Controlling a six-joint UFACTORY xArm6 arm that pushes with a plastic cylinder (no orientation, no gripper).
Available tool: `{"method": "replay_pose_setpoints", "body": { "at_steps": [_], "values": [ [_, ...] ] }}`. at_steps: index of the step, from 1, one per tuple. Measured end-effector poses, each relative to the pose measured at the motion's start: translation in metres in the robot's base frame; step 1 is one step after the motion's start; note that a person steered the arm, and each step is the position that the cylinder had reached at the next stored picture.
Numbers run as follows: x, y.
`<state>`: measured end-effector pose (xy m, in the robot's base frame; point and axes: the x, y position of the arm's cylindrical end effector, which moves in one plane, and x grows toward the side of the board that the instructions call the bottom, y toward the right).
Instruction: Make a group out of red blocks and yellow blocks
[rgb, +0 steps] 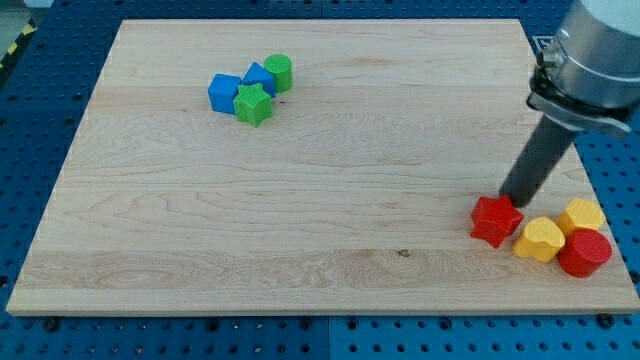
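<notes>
- Camera view: nearest the camera, at the board's lower right, sits the red cylinder (585, 252), at about four o'clock from the board's centre.
- Touching it at its nine o'clock is a yellow block (539, 239) of rounded shape; a second yellow block (582, 214), blocky and angular, sits at the red cylinder's twelve o'clock, in contact or nearly so.
- The red star (496, 220) lies at nine o'clock from the rounded yellow block, just beside it with only a sliver of gap, if any.
- The arm carries no pincer, so nothing is clasped or held; it ends in a dark rod, and my tip (509, 198) rests at the red star's twelve o'clock edge, apparently touching it.
- Judgement: the reds and yellows are almost one cluster already; the step in hand looks like closing the star onto the others.
- To do it well, the tip would best work from the star's nine or ten o'clock side and push gently toward three o'clock, a short stroke, so the star meets the yellow block without scattering the trio toward the wooden board's (300, 200) nearby right edge.
- Pushing from twelve o'clock risks sliding the star toward six o'clock, away from the group.
- Well apart, at eleven o'clock on the board, two blue blocks (240, 85), a green star (253, 103) and a green cylinder (279, 72) huddle together; they need no touching.
</notes>
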<state>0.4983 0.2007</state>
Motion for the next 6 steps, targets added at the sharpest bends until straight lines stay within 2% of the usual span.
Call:
{"method": "replay_pose_setpoints", "body": {
  "at_steps": [1,2,4,6],
  "values": [
    [-0.012,-0.034],
    [-0.005,-0.069],
    [0.033,-0.06],
    [0.036,-0.026]
  ]
}}
